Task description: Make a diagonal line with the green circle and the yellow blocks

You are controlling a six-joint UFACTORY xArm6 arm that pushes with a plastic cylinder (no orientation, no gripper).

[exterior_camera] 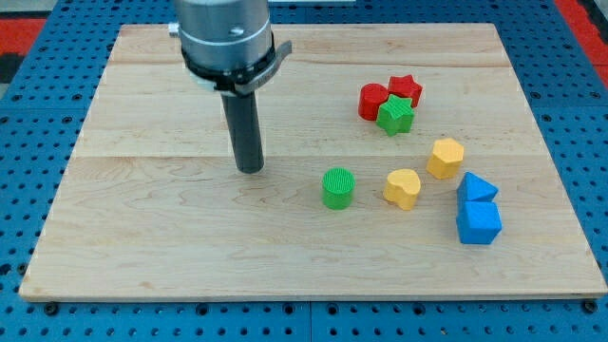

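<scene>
My tip (pixel 250 169) rests on the table (pixel 142 237), left of the green circle (pixel 337 187); no jaws show. The yellow heart (pixel 403 188) and yellow hexagon (pixel 445 158) already slant; next, I judge, nudge the circle downward.

Two red blocks (pixel 371 100) (pixel 406 88), green star (pixel 396 116), two blue blocks (pixel 475 187) (pixel 478 223), wooden board (pixel 171 228).

Single raised view, angled down across the whole board (pixel 142 237).

Light wooden tabletop (pixel 142 247) on blue perforated pegboard base (pixel 28 142); red patches beyond the tabletop's far corners (pixel 38 24); even lighting.
</scene>
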